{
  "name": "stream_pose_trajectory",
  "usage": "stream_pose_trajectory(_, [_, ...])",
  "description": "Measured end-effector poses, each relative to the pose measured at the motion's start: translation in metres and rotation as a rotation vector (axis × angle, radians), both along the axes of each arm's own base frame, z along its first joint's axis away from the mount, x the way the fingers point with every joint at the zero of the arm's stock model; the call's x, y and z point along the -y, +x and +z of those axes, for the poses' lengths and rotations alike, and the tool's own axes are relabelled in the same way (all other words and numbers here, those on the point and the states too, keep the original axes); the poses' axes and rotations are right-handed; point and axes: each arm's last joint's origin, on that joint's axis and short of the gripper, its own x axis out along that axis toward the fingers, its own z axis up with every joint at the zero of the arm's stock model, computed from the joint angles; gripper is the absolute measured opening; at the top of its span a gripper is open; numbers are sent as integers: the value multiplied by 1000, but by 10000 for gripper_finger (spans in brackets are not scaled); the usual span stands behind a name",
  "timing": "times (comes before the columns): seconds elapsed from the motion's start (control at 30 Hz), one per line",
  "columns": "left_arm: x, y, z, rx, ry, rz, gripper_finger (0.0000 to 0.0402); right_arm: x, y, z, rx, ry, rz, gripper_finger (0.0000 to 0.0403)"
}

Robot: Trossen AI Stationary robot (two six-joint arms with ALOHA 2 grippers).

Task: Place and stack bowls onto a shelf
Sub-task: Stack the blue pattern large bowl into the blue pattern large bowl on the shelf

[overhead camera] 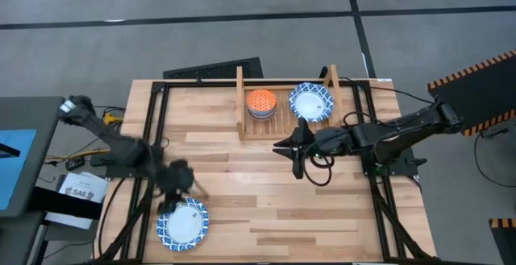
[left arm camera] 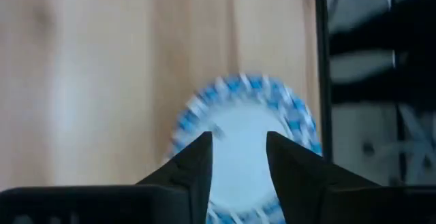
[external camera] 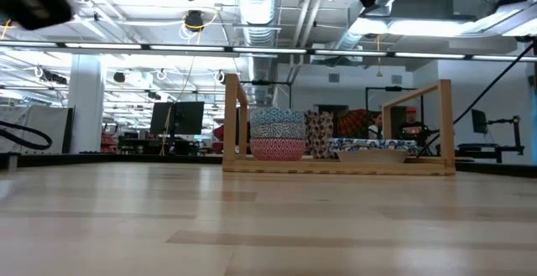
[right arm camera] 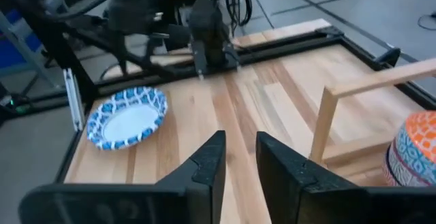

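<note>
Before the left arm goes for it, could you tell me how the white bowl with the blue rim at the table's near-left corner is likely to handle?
The white bowl with the blue rim looks rigid and wide, so it should sit flat and slide rather than tip. Its smooth inside may be slippery, so a rim pinch could slip. It is probably breakable if ceramic. The left tool is closing over it.

Two dark jointed arms; left gripper (left arm camera: pixel 237 159) matte black wedge fingers; right gripper (right arm camera: pixel 238 161) same, black cable loops.
</note>
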Motion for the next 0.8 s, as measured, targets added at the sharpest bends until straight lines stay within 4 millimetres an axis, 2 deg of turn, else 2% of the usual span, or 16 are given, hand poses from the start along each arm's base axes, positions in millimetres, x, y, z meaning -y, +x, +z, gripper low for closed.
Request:
stream_pose_trajectory(0.1, [29,-6,-15,-105,12,-59,89,0,-1,-3,-30,-7,1,113])
stream_pose_trajectory(0.23, [64,-9,-46,-244,82,-58,14,0,-1,-4,-45,-10,0,114])
stream_pose_trajectory(0.33, [88,-5,-70,-296,103,-55,4,0,-2,-4,-48,-12,0,114])
stream_pose_trajectory(0.43, [104,1,-95,-360,115,-47,1,2,-1,-5,-51,-19,-3,114])
stream_pose_trajectory(0.6, [110,12,-128,-466,177,-18,0,6,-1,-5,-53,-19,-18,114])
stream_pose_trajectory(0.7, [105,22,-137,-492,189,-23,0,8,0,-5,-52,-19,-24,114])
stream_pose_trajectory(0.8, [93,37,-138,-454,204,-5,0,8,0,-5,-52,-21,-23,114])
